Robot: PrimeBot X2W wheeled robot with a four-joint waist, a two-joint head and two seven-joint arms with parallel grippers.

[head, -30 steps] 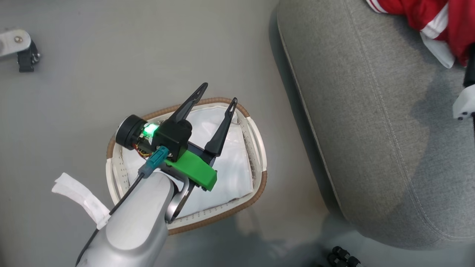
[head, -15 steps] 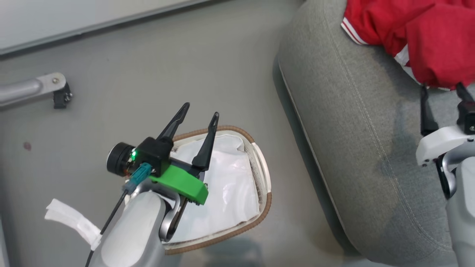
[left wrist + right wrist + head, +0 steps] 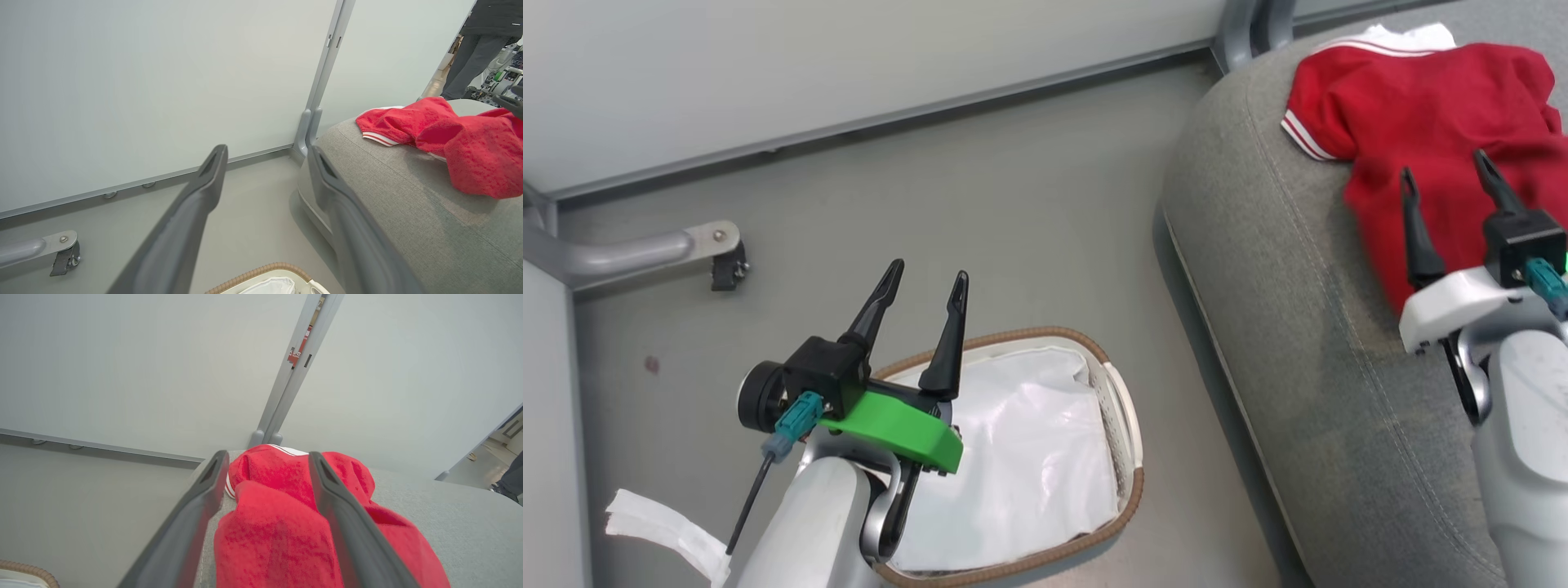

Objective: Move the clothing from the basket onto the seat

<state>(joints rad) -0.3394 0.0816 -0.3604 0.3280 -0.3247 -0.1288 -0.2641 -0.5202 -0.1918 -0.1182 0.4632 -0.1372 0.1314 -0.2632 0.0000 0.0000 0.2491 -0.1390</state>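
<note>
The clothing [image 3: 1421, 98] is lying as a bright red heap with white-striped edging on the light grey upholstered seat [image 3: 1298, 343], near its far rounded end and well apart from the laundry basket [image 3: 1021, 332], which is standing on the floor just beside the sofa's front edge. The basket is showing nothing but its crumpled white liner [image 3: 1029, 457], although the left forearm is covering part of the inside. The right gripper [image 3: 1442, 163] is hanging over the near side of the red heap with its two dark fingers spread wide and no fabric pinched between them. In the right wrist view the cloth is sitting beyond and beneath the fingers, and whether the tips are brushing it I cannot tell. The left gripper [image 3: 929, 271] is hovering above the basket's far rim, its fingers likewise apart and holding nothing. By my reading, the step in hand is the end of the put-down: the red fabric is resting on the seat and the task is looking finished or very nearly so. The next move is calling for the right arm to be rising straight up and away, so that no fingertip is snagging the soft cloth and dragging it toward the seat's edge. It is also calling for the left arm to be clearing the basket, so that the hidden part of the liner is open to checking for any remaining red piece.
</note>
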